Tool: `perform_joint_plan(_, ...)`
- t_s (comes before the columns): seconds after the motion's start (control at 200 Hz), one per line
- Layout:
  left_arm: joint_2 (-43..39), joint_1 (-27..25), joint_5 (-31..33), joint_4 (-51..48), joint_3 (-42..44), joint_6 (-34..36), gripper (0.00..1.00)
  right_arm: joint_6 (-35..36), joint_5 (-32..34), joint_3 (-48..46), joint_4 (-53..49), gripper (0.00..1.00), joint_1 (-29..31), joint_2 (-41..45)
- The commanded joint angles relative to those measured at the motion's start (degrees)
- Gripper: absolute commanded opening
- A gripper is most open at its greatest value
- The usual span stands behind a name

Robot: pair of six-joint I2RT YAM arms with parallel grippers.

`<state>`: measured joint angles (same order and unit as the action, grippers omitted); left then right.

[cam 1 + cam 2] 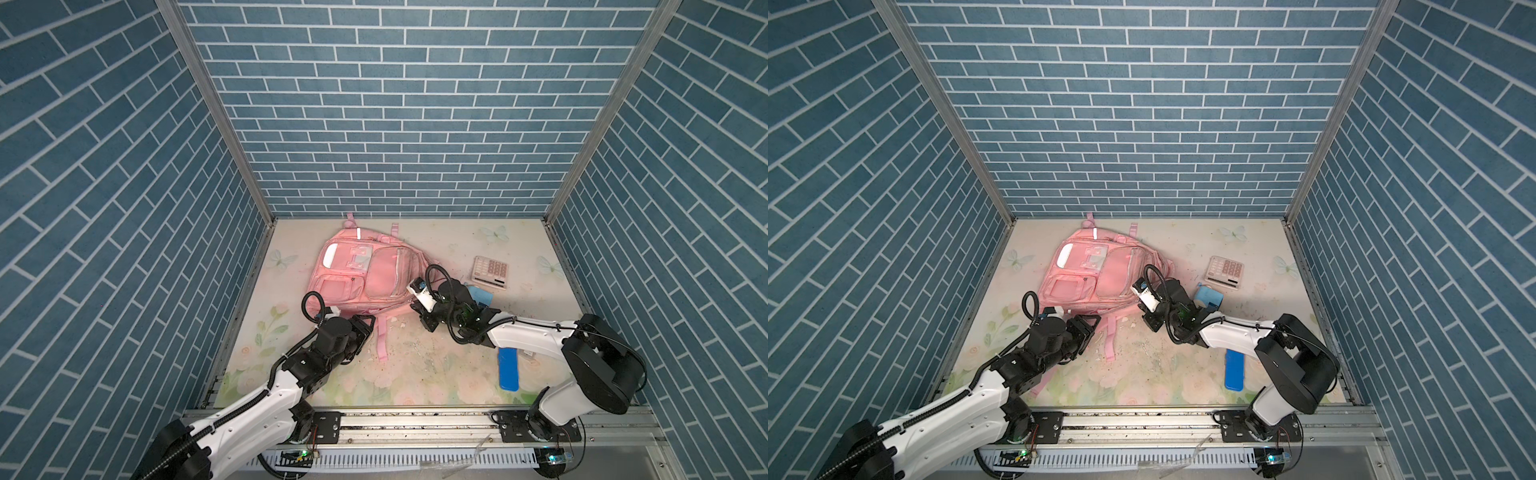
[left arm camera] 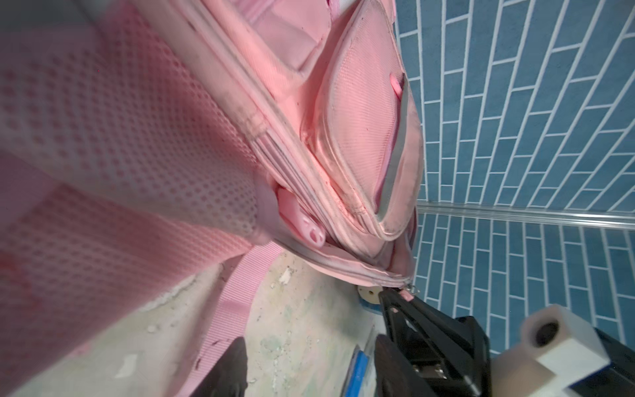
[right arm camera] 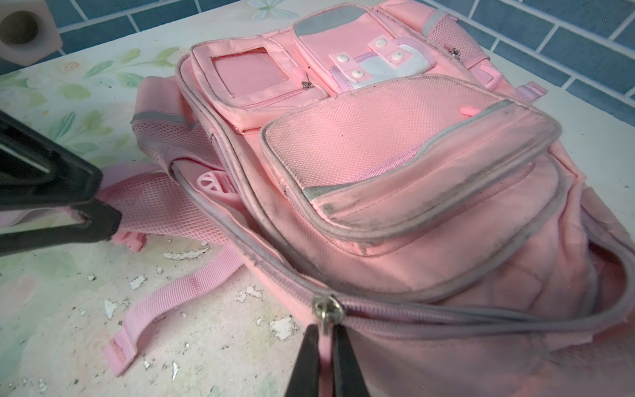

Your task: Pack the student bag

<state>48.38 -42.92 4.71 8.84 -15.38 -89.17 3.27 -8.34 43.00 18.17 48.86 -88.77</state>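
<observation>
Right end effector [image 3: 324, 331] is clamped on the zip pull [image 3: 324, 311] at the student bag [image 1: 361, 274] near edge. Left end effector [image 1: 370, 324] stands wide, just beside the bag's strap [image 1: 381, 345].

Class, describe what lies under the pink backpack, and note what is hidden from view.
Under the pink backpack, its mesh shoulder strap and a webbing strap stick out onto the floral tabletop. Whatever else lies beneath is covered by the bag.

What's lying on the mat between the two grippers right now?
Only pink straps of the backpack on flaking mat, between left gripper and right gripper; clearest in the right wrist view.
</observation>
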Motion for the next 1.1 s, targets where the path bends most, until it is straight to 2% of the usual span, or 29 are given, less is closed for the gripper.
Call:
perform_joint_plan(0.0,1.52,-4.63,9.58,6.77,1.17,-11.37,0.61,1.18,-2.13,1.69,2.33,0.00,0.88,-0.31)
perform_joint_plan(0.095,4.15,-6.91,13.80,9.41,1.03,-12.67,0.62,2.24,-2.05,1.56,2.30,0.00,1.60,-0.35)
perform_joint_plan(0.315,16.30,-6.97,16.31,21.20,0.17,-12.88,0.63,4.50,-2.96,0.19,3.04,0.00,3.05,0.31)
perform_joint_plan(0.5,25.53,-6.79,14.55,22.53,-5.05,-9.02,0.61,9.29,-2.67,-0.88,2.84,0.00,6.78,1.17)
perform_joint_plan(0.56,27.20,-6.75,14.55,25.32,-4.11,-10.25,0.58,10.63,-2.40,-1.22,2.74,0.00,7.93,1.32)
perform_joint_plan(0.625,28.14,-6.73,14.22,26.99,-3.48,-10.76,0.49,11.22,-1.82,-1.47,2.83,0.00,8.60,1.54)
perform_joint_plan(0.69,28.18,-6.69,13.92,26.68,-3.37,-10.08,0.35,11.28,-1.58,-1.44,2.83,0.00,8.61,1.53)
perform_joint_plan(0.78,27.38,-6.79,13.89,25.32,-3.12,-9.80,0.12,11.08,-1.11,-1.09,2.49,0.00,8.59,1.10)
perform_joint_plan(0.86,25.92,-6.68,14.21,24.26,-2.42,-9.88,0.00,10.25,0.31,-1.07,2.60,0.00,8.58,1.14)
perform_joint_plan(0.965,23.02,-6.52,14.60,21.91,-1.39,-9.59,0.00,8.47,3.94,-2.30,3.88,0.00,8.17,2.10)
perform_joint_plan(1.095,19.31,-4.63,12.10,19.40,-0.31,-5.74,0.00,4.55,1.87,-5.48,6.31,0.00,4.08,5.00)
